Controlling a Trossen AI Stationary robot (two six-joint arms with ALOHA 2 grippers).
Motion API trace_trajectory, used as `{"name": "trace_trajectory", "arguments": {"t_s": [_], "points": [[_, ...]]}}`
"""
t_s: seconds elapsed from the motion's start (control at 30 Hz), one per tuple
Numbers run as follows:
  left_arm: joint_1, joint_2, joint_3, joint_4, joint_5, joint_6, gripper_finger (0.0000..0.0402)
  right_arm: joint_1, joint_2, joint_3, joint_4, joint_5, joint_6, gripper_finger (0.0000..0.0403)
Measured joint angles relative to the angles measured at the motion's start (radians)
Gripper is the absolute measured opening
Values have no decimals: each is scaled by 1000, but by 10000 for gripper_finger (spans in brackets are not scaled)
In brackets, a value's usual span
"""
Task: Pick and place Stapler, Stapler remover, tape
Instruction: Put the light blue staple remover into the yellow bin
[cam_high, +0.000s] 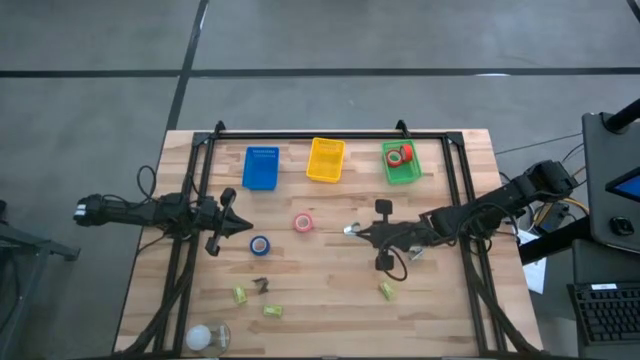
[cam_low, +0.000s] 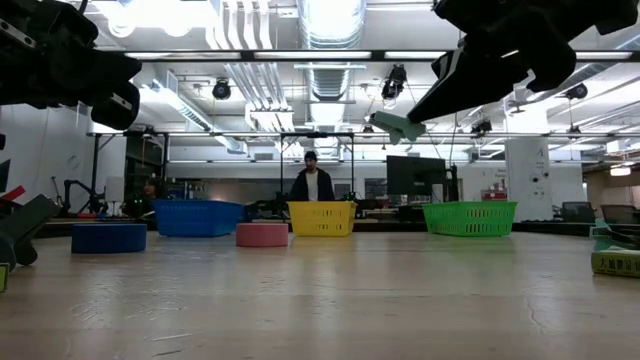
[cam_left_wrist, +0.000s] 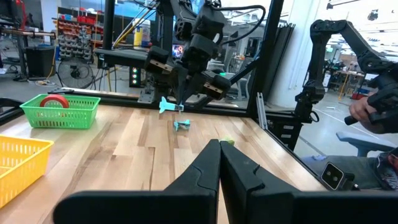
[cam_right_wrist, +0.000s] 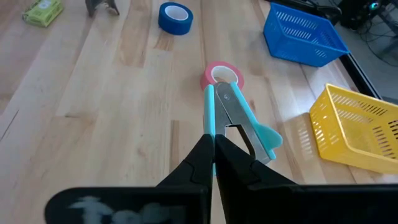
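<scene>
Holding: a teal staple remover (cam_right_wrist: 239, 124) is pinched between the pressed-together fingers of the right tool (cam_right_wrist: 213, 144), lifted clear of the desk (cam_high: 330, 290) near its middle.
Right tool in high view: it (cam_high: 352, 231) is seen just at 3 o'clock of the pink tape roll.
Left tool: it (cam_left_wrist: 219, 151) is pressed together with nothing in it, and is held at the 9 o'clock side of the desk, at (cam_high: 243, 226) from above.
Pink tape roll: it (cam_high: 304, 222) lies flat on the desk between the two tools, and is seen beyond the remover's tip (cam_right_wrist: 222, 75).
Blue tape roll: it (cam_high: 260, 245) lies just at 5 o'clock of the left tool, near the pink one but apart from it.
Red tape rolls: they (cam_high: 400, 155) are seen inside the green basket (cam_high: 402, 172).
Baskets: the blue basket (cam_high: 261, 168), the yellow basket (cam_high: 325, 160) and the green one are lined along the 12 o'clock edge of the desk.
Other items: a dark staple remover (cam_high: 261, 285) and small yellow-green staplers (cam_high: 240, 294) are scattered toward 6 o'clock.
Background: a person (cam_low: 313, 183) is seen standing beyond the desk.
</scene>
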Motion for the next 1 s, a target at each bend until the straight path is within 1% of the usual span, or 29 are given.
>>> {"name": "trace_trajectory", "arguments": {"t_s": [0.47,0.8,1.0], "points": [[0,0,0,0,0,0,10,0,0,0,3,-2,8,8],[0,0,0,0,0,0,10,-3,0,-1,72,-2,3,8],[0,0,0,0,0,0,10,-52,1,-1,130,-8,-19,8]]}}
